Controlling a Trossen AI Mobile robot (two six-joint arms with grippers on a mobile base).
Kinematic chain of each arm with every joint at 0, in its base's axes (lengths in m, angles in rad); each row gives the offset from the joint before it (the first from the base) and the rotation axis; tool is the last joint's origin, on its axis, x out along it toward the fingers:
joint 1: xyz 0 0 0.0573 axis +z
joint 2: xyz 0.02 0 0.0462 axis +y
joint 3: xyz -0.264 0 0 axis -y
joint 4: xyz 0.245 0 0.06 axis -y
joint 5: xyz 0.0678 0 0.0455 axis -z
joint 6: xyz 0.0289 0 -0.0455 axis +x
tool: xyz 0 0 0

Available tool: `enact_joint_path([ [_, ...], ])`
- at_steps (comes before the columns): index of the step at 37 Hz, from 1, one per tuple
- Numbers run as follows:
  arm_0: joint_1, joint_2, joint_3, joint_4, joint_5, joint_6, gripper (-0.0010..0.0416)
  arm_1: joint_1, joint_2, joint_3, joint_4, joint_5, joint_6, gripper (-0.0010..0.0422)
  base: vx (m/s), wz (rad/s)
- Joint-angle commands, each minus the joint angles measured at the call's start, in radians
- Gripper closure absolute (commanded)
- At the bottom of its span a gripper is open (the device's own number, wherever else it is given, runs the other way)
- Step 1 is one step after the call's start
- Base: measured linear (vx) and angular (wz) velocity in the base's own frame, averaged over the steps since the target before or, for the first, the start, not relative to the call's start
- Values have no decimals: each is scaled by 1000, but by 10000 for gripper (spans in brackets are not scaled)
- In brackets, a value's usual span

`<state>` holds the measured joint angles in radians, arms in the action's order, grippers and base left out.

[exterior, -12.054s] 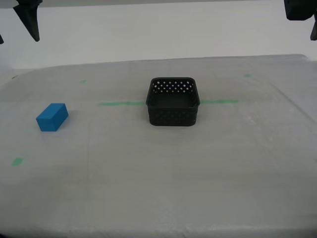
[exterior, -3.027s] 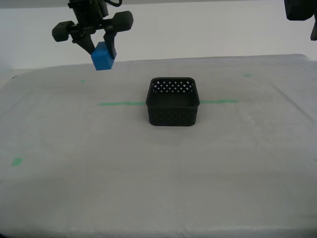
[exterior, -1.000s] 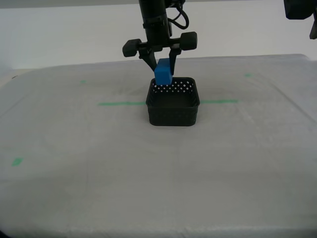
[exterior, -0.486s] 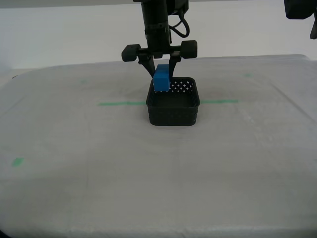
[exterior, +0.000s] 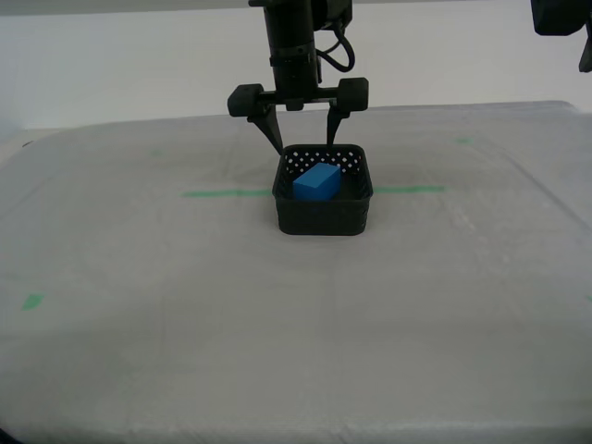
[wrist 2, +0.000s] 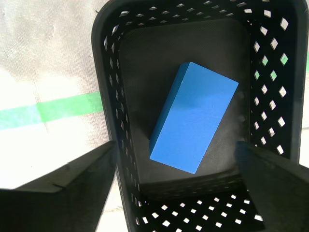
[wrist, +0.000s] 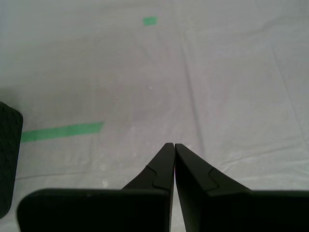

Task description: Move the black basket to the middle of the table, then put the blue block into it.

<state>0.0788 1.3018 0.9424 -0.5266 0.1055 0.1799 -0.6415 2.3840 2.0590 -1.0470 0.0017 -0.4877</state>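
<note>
The black basket (exterior: 324, 211) stands at the middle of the table (exterior: 277, 324), on the green tape line (exterior: 227, 192). The blue block (exterior: 317, 181) lies flat inside it. My second gripper (exterior: 305, 147) hangs open just above the basket's far rim, one finger on each side of the block, touching nothing. In the second wrist view the block (wrist 2: 195, 116) lies flat on the floor of the basket (wrist 2: 108, 96), free between the spread fingers of the gripper (wrist 2: 175, 147). My first gripper (wrist: 174, 145) is shut and empty above bare table, with a corner of the basket (wrist: 7, 159) at the picture's edge.
Small green tape bits lie on the table at the exterior view's left (exterior: 33, 301) and far right (exterior: 462, 141). A dark arm part (exterior: 560, 18) sits high in the exterior view's top right corner. The first wrist view shows a tape strip (wrist: 63, 130) and a bit (wrist: 149, 20).
My second gripper carried the blue block from the exterior view's left to above the basket, then opened. The block dropped into the basket. The basket has not moved.
</note>
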Motion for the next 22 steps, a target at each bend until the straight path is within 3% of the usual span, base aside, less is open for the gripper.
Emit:
enact_joint_path([
  [1,0,0,1,2,-2,0,401,-1,0,1,0,-2,12,38,0,0],
  [4,0,0,1,2,-2,0,401,-1,0,1,1,-2,24,5,0,0],
  [8,0,0,1,2,-2,0,401,-1,0,1,3,17,27,24,0,0],
  [12,0,0,1,2,-2,0,401,-1,0,1,12,26,29,6,0,0],
  [22,0,0,1,2,-2,0,401,-1,0,1,29,41,58,12,0,0],
])
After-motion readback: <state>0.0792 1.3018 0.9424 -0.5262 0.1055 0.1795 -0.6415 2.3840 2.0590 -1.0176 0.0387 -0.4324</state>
